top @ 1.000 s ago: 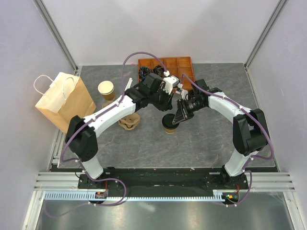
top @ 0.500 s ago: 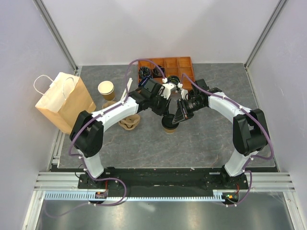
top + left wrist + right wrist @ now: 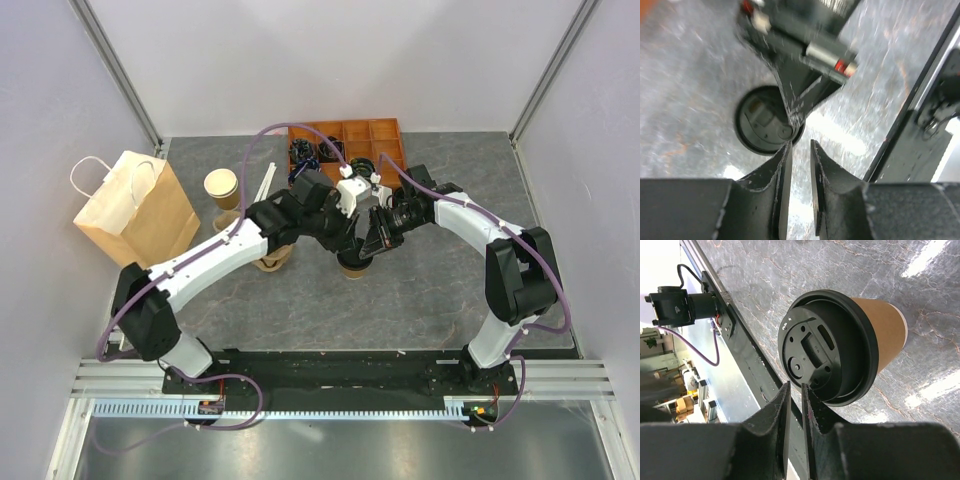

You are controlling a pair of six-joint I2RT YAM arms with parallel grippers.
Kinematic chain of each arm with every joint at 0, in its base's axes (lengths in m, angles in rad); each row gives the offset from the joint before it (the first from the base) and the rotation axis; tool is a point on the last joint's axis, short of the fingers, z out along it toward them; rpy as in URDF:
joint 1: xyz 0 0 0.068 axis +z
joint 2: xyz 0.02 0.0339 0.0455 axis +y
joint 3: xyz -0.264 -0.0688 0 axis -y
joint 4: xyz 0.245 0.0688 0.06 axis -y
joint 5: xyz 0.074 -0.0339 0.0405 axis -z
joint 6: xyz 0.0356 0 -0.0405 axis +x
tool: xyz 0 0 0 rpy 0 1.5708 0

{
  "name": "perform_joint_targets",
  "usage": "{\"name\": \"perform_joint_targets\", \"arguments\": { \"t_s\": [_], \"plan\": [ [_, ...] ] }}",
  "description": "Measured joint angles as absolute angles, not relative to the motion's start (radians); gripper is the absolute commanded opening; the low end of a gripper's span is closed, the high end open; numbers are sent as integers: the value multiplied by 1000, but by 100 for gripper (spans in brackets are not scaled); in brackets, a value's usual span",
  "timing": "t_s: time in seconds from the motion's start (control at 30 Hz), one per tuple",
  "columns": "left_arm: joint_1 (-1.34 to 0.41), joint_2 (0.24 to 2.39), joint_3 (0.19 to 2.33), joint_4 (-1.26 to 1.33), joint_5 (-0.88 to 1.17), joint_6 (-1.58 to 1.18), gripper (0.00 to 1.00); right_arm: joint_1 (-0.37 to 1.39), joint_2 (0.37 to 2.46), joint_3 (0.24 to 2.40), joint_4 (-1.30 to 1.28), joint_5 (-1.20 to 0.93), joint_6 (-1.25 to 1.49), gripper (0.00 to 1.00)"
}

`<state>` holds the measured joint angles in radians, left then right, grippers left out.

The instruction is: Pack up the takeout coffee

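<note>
The takeout coffee (image 3: 350, 267), a brown paper cup with a black lid (image 3: 827, 347), stands upright on the grey table mid-centre. My right gripper (image 3: 795, 385) hovers at the lid's near rim. Its fingers are a narrow gap apart with nothing between them, and one fingertip (image 3: 810, 390) overlaps the lid's edge. My left gripper (image 3: 800, 145) sits just above and beside the lid (image 3: 762, 125), slightly open and empty, its tips almost meeting the right gripper's fingertips (image 3: 797, 112). From above, both grippers (image 3: 352, 245) (image 3: 368, 248) crowd over the cup and hide most of it.
A kraft paper bag (image 3: 135, 210) stands at the left. A lidless tan cup (image 3: 221, 186) is beside it, with a cardboard cup carrier (image 3: 270, 257) under my left arm. An orange compartment tray (image 3: 375, 135) holding coiled cables lies at the back.
My left arm has shifted a little by the cup, keeping its gripper next to the lid. The right gripper has stayed put and narrowed a little.
</note>
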<state>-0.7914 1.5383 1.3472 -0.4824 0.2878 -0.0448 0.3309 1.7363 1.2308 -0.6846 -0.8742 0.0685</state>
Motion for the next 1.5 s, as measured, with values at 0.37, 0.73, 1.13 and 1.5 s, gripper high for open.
{"name": "perform_joint_targets", "arguments": {
  "t_s": [0.37,0.73,1.13,1.5],
  "plan": [
    [-802,1712,1177,-467,245,-34,25,331,1745,1231,-682,-876,80,20],
    [-785,1574,1275,-478,311,-44,25,330,1746,1232,-682,-883,78,20],
    [-798,1637,1301,-395,295,-53,22,330,1747,1233,-682,-881,80,18],
    [-780,1707,1169,-419,269,-49,24,332,1752,1233,-677,-883,83,18]
  ]
}}
